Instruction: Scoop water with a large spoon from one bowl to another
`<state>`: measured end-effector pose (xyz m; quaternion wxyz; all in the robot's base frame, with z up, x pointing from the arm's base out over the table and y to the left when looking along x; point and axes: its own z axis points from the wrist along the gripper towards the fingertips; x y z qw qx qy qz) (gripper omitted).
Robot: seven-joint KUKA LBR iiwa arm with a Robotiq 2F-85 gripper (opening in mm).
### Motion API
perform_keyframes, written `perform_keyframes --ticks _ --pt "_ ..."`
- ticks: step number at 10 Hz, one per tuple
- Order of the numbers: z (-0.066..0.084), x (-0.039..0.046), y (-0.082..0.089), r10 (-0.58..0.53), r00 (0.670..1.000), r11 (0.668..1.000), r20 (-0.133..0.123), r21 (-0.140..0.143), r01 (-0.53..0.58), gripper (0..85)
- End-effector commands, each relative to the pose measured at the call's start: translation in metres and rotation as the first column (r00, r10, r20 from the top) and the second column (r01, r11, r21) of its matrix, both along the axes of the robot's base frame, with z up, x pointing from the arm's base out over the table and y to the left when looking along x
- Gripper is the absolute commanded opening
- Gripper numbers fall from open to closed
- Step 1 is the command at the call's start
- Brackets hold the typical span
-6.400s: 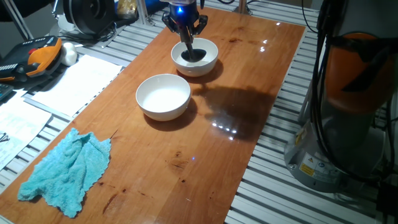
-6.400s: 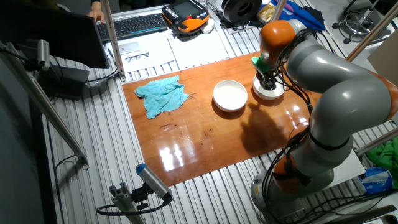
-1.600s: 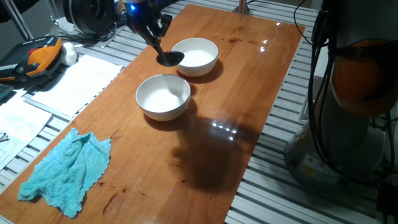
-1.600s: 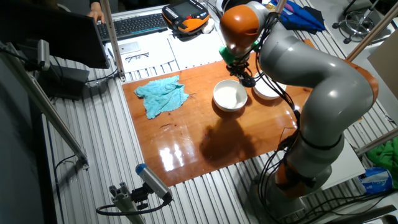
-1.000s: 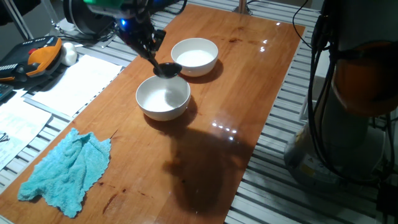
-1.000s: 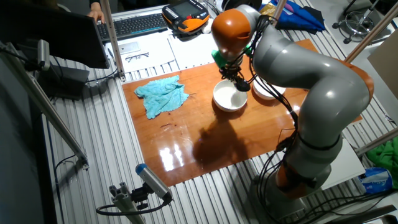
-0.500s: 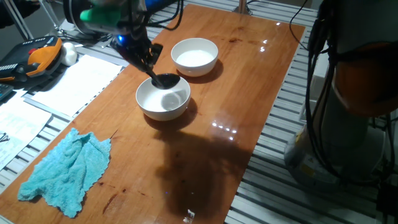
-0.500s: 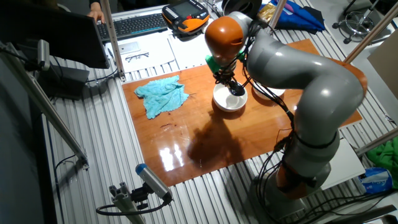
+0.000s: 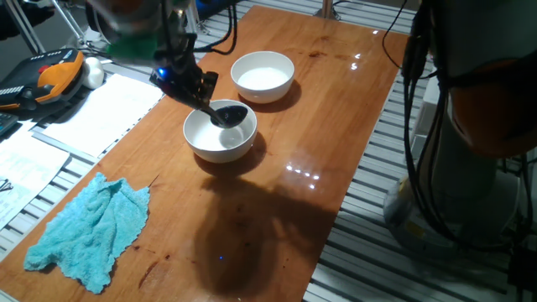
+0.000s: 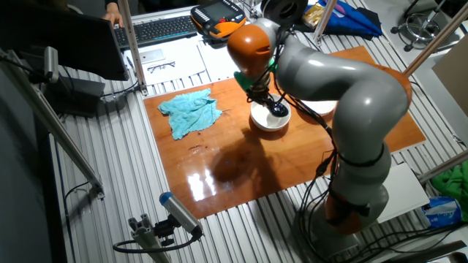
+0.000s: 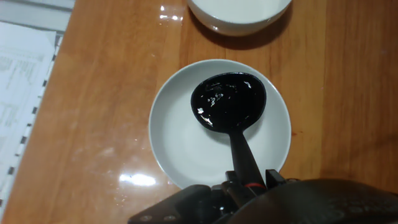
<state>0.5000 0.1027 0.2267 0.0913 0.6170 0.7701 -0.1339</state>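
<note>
Hovering right over the near white round bowl (image 11: 221, 127) is the black large spoon (image 11: 228, 102) with its deep round head, and the hand view shows it best: the head sits above the bowl's far half, with glints on the dark inside that look like the water (image 11: 219, 98) it's carrying, though honestly it's hard to be sure since the stuff is clear. The handle runs down toward the camera into the claw (image 11: 247, 182), which is pinching the handle; you can just see a bit of red at the grip.

From one fixed view, the claw (image 9: 186, 81) comes in from the upper left and the spoon head (image 9: 229, 113) hangs over the bowl (image 9: 220, 132) at about rim height. The second white bowl (image 9: 263, 75) sits just beyond it on the glossy wooden bench (image 9: 319, 126), near but not touching. A crumpled turquoise cloth (image 9: 88, 231) lies well apart toward the bench's near left corner.

The other fixed view shows the grey-and-orange arm (image 10: 322, 69) curling over the bench with the spoon (image 10: 277, 109) above the bowl (image 10: 270, 119). Can't tell if anything's pouring out.
</note>
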Motion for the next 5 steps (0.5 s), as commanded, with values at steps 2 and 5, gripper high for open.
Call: perform_keyframes --ticks 2,5 --pt "-0.0024 -0.0014 0.0021 0.03 0.999 0.999 -0.034 -0.029 -0.031 0.0" --pt "-0.0034 -0.0013 0.0057 0.089 0.991 0.994 -0.105 -0.058 -0.095 0.0"
